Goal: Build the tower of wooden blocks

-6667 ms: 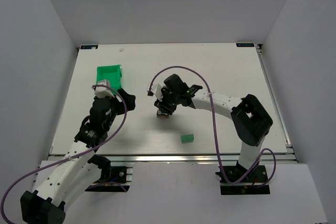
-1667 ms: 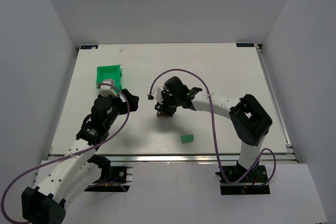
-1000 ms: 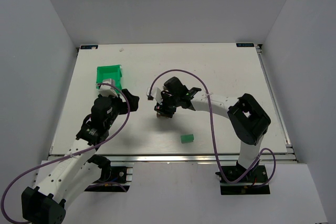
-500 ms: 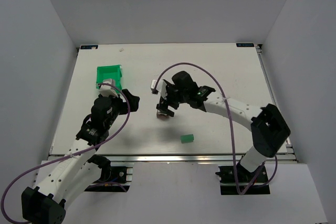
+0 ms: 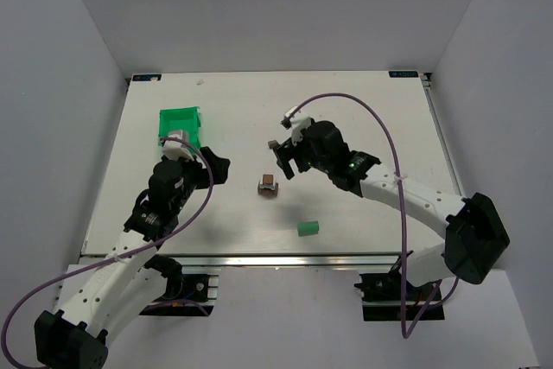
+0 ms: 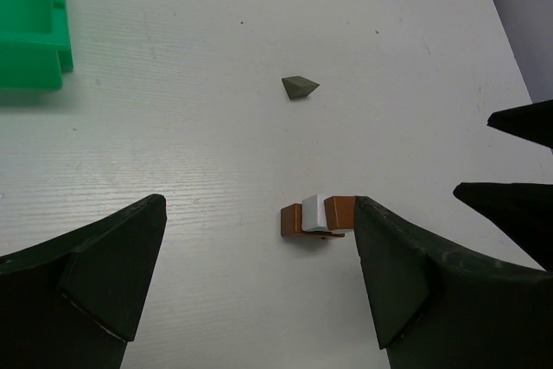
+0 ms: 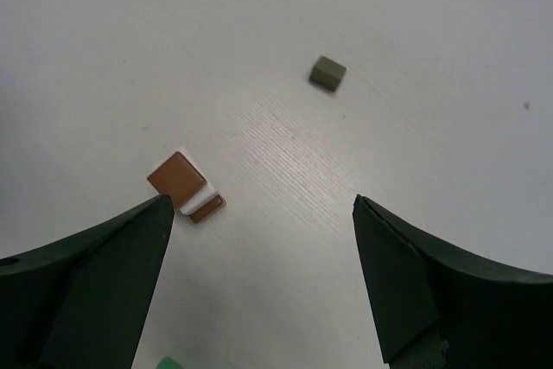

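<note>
Bin [image 5: 180,125] sits far left, out of the work zone. Left gripper [image 6: 259,210] is beside it, fingers wide apart and empty, aimed at the tower [image 5: 268,185]. My read: it's parked as a spectator.

Tower is mid-table, well apart from both arms and only a few pieces high. A loose grey block [image 6: 299,86] lies just beyond it.

Right gripper [image 7: 261,200] is off to the tower's right. Its fingers are spread with nothing between them, so it looks free to fetch. A green block [image 5: 308,227] lies nearer the front edge, probably next stock.

View differences:
- The top view shows the tower as a small stack with a brown block on top.
- Left wrist shows the side of the stack: brown, whitish, brown.
- Right wrist looks down and shows the top brown piece skewed off the lower one.
- Left wrist misses the green block.
</note>
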Controlling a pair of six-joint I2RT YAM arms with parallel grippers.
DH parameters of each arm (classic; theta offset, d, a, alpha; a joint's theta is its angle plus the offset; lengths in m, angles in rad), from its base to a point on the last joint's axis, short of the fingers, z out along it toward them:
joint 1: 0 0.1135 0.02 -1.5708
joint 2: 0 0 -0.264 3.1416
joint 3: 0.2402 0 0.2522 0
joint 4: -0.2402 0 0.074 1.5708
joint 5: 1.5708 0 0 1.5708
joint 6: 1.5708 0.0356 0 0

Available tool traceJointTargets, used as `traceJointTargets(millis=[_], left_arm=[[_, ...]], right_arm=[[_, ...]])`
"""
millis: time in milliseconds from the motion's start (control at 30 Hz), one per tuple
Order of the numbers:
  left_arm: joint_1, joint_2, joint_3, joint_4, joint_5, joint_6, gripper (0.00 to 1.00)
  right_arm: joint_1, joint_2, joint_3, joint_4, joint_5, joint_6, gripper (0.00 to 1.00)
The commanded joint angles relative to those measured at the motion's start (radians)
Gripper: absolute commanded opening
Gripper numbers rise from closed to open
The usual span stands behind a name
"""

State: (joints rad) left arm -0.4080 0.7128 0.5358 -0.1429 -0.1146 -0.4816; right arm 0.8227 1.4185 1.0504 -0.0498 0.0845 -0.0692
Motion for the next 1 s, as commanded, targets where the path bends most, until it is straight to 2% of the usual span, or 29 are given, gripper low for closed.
traceJointTargets(millis=[0, 100, 200, 333, 667, 967], left_arm=[[-0.002, 0.000, 0.024, 0.005, 0.023, -0.009, 0.98], [-0.002, 0.022, 0.020, 0.019, 0.041, -0.014, 0.98], [-0.002, 0.049, 0.024, 0.029, 0.065, -0.012, 0.98], [-0.003, 0.066, 0.029, 0.032, 0.084, -0.014, 0.98], [-0.003, 0.066, 0.036, 0.017, 0.067, -0.008, 0.98], [-0.003, 0.063, 0.043, 0.009, 0.059, 0.001, 0.98]], right_arm=[[-0.011, -0.082, -0.100, 0.016, 0.143, 0.193, 0.89], [-0.019, -0.144, -0.229, 0.080, 0.164, 0.264, 0.89], [-0.022, -0.148, -0.276, 0.123, 0.158, 0.299, 0.86], [-0.022, -0.083, -0.215, 0.148, 0.114, 0.278, 0.89], [-0.031, 0.200, 0.003, 0.094, 0.149, 0.243, 0.89], [-0.036, 0.257, 0.045, 0.103, 0.092, 0.232, 0.89]])
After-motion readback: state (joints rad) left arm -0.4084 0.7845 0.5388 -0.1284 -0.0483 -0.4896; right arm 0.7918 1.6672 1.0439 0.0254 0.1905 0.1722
